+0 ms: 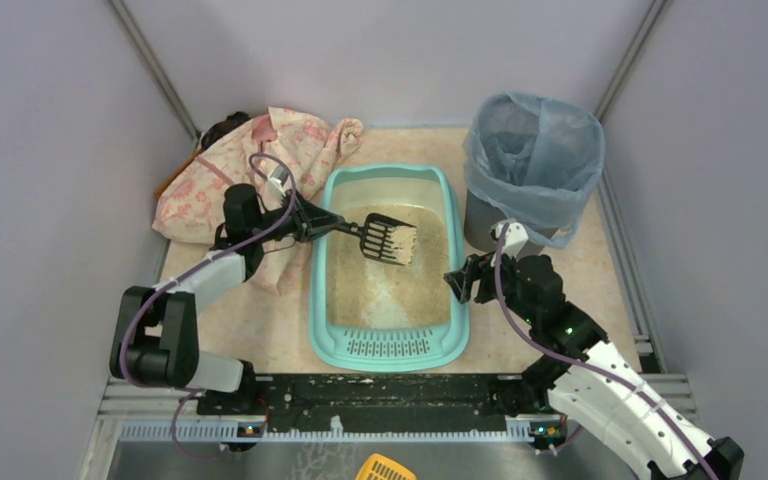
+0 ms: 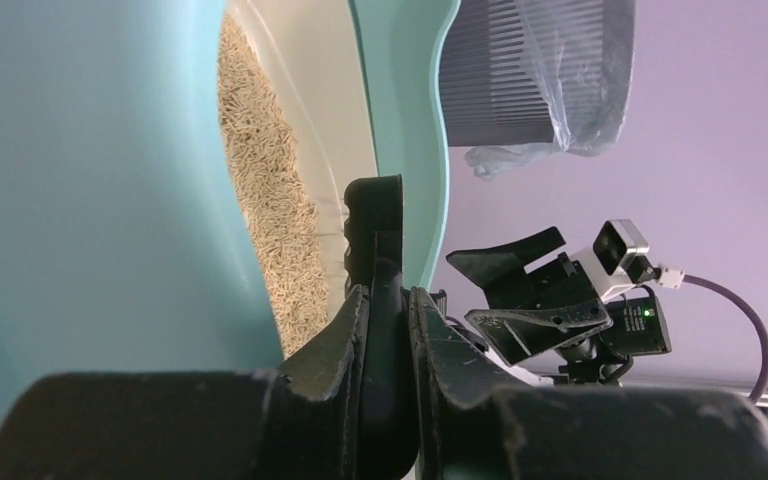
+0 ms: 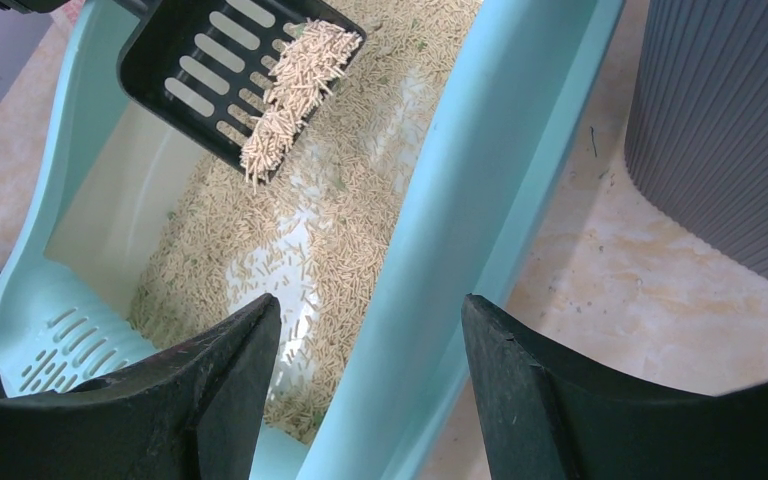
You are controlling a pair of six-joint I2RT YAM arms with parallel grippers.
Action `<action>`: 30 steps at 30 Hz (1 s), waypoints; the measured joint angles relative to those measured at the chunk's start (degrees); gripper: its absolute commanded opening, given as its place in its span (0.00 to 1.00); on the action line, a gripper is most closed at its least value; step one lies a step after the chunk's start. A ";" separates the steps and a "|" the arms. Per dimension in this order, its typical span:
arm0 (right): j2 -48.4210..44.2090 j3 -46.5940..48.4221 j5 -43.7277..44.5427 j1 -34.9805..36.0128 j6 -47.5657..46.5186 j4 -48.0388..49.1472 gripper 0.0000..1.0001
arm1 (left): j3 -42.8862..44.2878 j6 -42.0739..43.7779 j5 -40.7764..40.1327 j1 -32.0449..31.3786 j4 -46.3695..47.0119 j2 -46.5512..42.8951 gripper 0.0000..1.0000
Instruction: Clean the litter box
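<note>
I noted right gripper (image 1: 458, 282) spread, empty, at box (image 1: 390, 350) right rim. Box sat mid-table. Left gripper (image 1: 335, 225) clamped scoop (image 1: 388, 238), loaded, above litter (image 3: 360, 230). Step judged: sifting. Next: keep sifting over box.

A yellow slotted thing (image 1: 385, 468) is cut off by the top view's bottom edge. The cloth (image 1: 295, 150) hides most of a dark object (image 1: 224, 126). The left wrist view shows the scoop (image 2: 388, 235) handle.
</note>
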 measured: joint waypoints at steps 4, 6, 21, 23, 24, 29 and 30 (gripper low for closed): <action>0.59 0.00 0.00 0.00 0.00 0.07 0.67 | 0.39 -0.42 -0.04 -0.85 1.07 -0.13 0.00; 1.03 0.00 -0.02 0.00 0.00 0.04 0.67 | 1.14 0.55 -0.63 -0.85 -0.52 -0.63 0.00; 0.90 0.00 0.00 0.00 0.00 0.04 0.67 | 1.70 0.09 -2.80 -2.25 -0.11 -1.66 0.00; 0.90 0.00 0.00 0.00 0.00 0.04 0.67 | 1.81 0.11 -2.80 -2.36 -0.13 -1.66 0.00; 0.92 0.00 0.00 0.00 0.00 0.09 0.67 | 1.81 0.09 -2.95 -2.38 -0.13 -1.66 0.00; 0.96 0.00 0.00 0.00 0.00 0.09 0.67 | 1.99 -0.02 -3.19 -4.52 -0.07 -1.55 0.00; 0.98 0.00 -0.02 0.00 -0.02 0.09 0.67 | 2.03 0.13 -3.30 -4.76 -0.13 -1.55 0.00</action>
